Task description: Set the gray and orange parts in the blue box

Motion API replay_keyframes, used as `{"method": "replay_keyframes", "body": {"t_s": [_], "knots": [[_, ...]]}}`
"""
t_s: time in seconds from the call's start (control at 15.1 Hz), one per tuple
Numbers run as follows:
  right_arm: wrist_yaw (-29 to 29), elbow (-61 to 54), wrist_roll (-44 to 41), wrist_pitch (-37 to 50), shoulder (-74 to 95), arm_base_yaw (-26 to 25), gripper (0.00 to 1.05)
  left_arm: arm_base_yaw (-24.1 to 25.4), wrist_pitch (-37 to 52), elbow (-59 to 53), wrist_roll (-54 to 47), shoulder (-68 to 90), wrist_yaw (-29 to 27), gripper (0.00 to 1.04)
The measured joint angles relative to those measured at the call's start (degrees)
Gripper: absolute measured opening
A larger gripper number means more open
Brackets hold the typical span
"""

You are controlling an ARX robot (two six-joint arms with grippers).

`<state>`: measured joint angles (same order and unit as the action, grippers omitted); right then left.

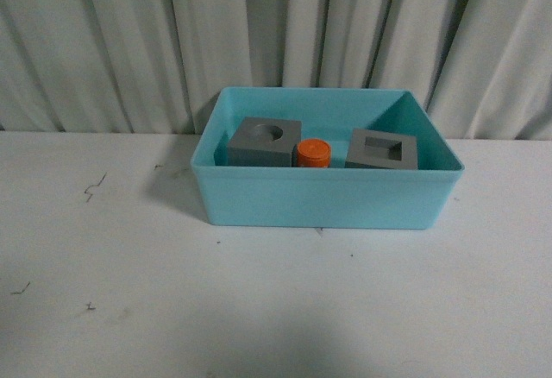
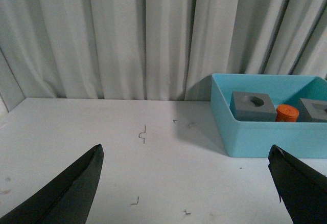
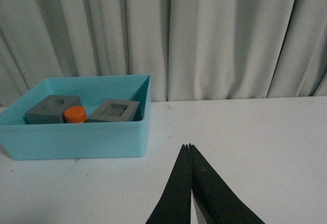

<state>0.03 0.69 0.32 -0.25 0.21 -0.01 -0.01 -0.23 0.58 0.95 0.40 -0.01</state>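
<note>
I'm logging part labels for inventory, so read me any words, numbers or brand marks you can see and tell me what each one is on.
No text can be read in any view.
Orange cylinder: no lettering shows.
Gray cubes: plain, no marks.
Blue box: no label visible.
Table: only small dark scuffs, not writing.

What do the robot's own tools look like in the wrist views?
Both are plain matte black with long, flat fingers tapering to points. The left tool shows two wedge-shaped fingers; the right tool shows two narrow blades. No cables, markings or pads are visible. The front view shows neither arm.
</note>
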Motion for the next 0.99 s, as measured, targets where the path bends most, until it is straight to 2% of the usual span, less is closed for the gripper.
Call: {"method": "replay_keyframes", "body": {"t_s": [0.33, 0.46, 0.6, 0.66, 0.73, 0.8, 0.99], "knots": [[0.0, 0.0, -0.1, 0.0, 0.0, 0.0, 0.03, 0.0, 0.0, 0.0, 0.0, 0.0, 0.0, 0.98], [0.0, 0.0, -0.1, 0.0, 0.0, 0.0, 0.24, 0.0, 0.0, 0.0, 0.0, 0.0, 0.0, 0.98], [0.0, 0.0, 0.0, 0.0, 0.0, 0.0, 0.54, 0.0, 0.0, 0.0, 0.0, 0.0, 0.0, 0.98], [0.0, 0.0, -0.1, 0.0, 0.0, 0.0, 0.77, 0.0, 0.0, 0.0, 0.0, 0.0, 0.0, 0.98], [0.0, 0.0, -0.1, 0.0, 0.0, 0.0, 0.94, 0.0, 0.0, 0.0, 0.0, 0.0, 0.0, 0.98], [0.0, 0.0, 0.0, 0.0, 0.0, 0.0, 1.00, 0.0, 0.0, 0.0, 0.0, 0.0, 0.0, 0.98], [0.0, 0.0, -0.1, 0.0, 0.0, 0.0, 0.98, 0.0, 0.0, 0.0, 0.0, 0.0, 0.0, 0.98]]}}
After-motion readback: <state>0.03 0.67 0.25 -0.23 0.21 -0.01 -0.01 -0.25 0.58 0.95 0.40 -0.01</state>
